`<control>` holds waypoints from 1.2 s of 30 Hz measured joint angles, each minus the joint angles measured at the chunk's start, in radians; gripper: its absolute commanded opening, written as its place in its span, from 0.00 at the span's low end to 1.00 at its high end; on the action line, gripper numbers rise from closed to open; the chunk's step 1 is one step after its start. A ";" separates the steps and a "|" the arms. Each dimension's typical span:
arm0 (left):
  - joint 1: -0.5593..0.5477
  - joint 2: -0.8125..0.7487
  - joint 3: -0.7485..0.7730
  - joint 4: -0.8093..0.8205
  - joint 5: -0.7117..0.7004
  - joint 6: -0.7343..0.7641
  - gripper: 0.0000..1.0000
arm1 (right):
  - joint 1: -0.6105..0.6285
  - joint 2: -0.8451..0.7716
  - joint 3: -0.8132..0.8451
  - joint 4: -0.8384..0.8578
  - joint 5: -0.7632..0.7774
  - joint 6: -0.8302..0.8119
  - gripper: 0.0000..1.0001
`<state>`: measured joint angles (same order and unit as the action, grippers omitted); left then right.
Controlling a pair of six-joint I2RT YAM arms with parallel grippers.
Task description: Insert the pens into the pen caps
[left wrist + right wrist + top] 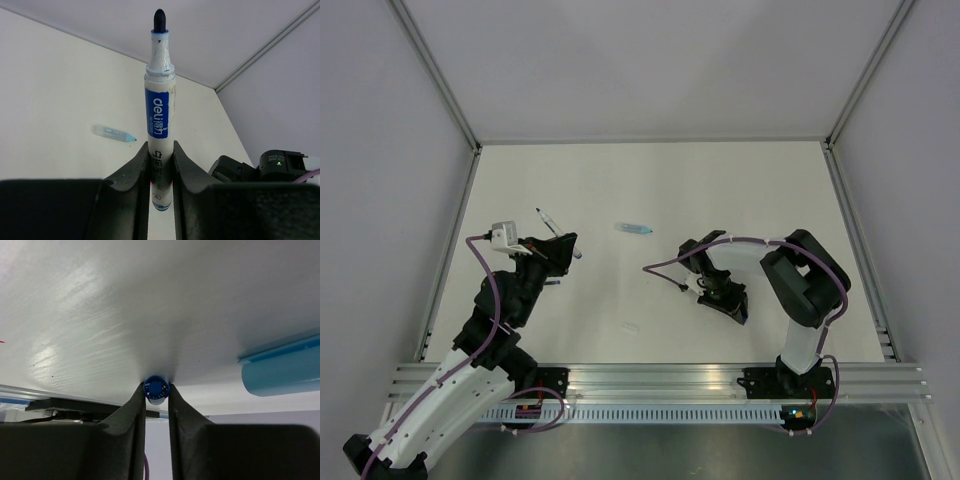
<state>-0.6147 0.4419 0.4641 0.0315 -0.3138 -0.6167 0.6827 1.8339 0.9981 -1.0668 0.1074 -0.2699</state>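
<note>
1. The left pincer (161,148) was clamped narrowly on the lower barrel of the white pen (160,110). The pen stood straight out of the jaws, its dark tip bare and in the air above the tabletop (740,190).
2. The right pincer (157,391) was pinched shut on the dark blue cap (156,387), down at the tabletop. I saw the cap only end-on, so I could not tell which end was the open one.
3. I judged the step in hand to be lifting that cap and bringing it to the pen tip. I would have raised it straight up first, clear of the pale blue tube (282,371) lying just beside it.
4. Next I would have turned the cap's mouth to face the tip, lined up both axes, and pushed slowly along the barrel. A tilted meeting could skid the round cap in the grip.
5. The pale blue pen (114,133) lay on its side between the arms, well apart from both, for a later pass.
</note>
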 measured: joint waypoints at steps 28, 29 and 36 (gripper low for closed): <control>0.000 0.378 0.027 0.241 0.579 0.050 0.02 | -0.071 -0.591 0.370 0.296 -0.011 0.332 0.00; -0.003 0.422 0.039 0.272 0.640 0.051 0.02 | -0.071 -0.618 0.334 0.351 -0.033 0.365 0.00; -0.084 0.612 0.097 0.373 0.869 0.054 0.02 | -0.057 -0.756 0.105 0.699 -0.246 0.547 0.00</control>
<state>-0.6983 1.0534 0.5606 0.4042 0.5552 -0.5625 0.6258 1.0779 1.1027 -0.3676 -0.1390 0.2768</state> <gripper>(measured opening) 0.241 0.244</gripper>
